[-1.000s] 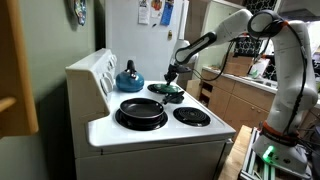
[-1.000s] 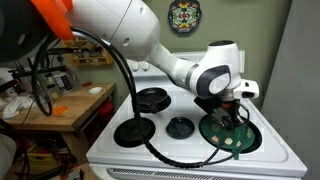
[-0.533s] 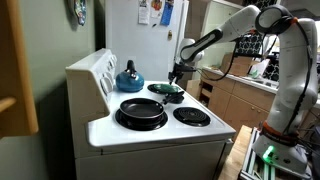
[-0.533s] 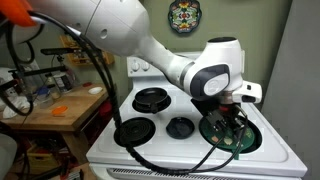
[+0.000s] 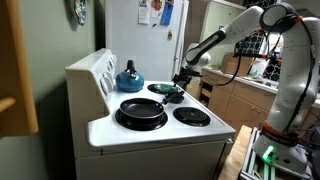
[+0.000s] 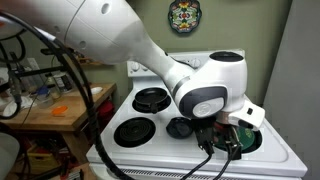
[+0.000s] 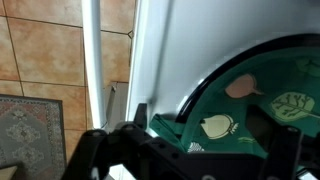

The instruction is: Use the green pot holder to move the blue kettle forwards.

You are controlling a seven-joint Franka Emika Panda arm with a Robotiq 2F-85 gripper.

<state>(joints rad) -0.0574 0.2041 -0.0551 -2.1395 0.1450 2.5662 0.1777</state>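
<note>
Gripper [image 5: 181, 78] hangs at side edge of stove [image 5: 150, 150], just beside green pot holder [image 5: 167, 91]. Fingers look apart, empty, probably lining up to pinch cloth. Blue kettle [image 5: 128, 76] sits at stove's back, untouched.

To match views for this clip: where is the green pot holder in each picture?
Exterior view: green pot holder on the far burner, right of the blue kettle.
Exterior view: green pot holder front right, mostly behind the arm.
Wrist view: green pot holder fills lower right.
Shared landmark: white stove top.
</note>
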